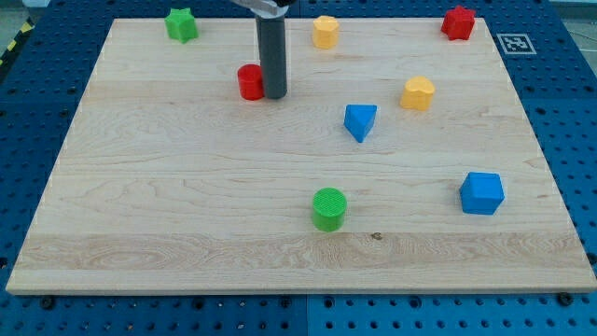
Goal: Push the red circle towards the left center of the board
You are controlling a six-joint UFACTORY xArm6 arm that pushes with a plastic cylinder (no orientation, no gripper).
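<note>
The red circle (pixel 250 82) sits on the wooden board (pixel 187 205) in the upper middle-left part. My tip (pixel 273 95) stands right against the red circle's right side, touching or almost touching it. The dark rod rises from the tip to the view's top edge.
A green star (pixel 181 24) is at the top left. A yellow hexagon (pixel 325 32) is at the top middle, a red star (pixel 458 22) at the top right. A yellow block (pixel 418 93), a blue triangle (pixel 360 121), a blue cube (pixel 481 193) and a green circle (pixel 328 208) lie right and below.
</note>
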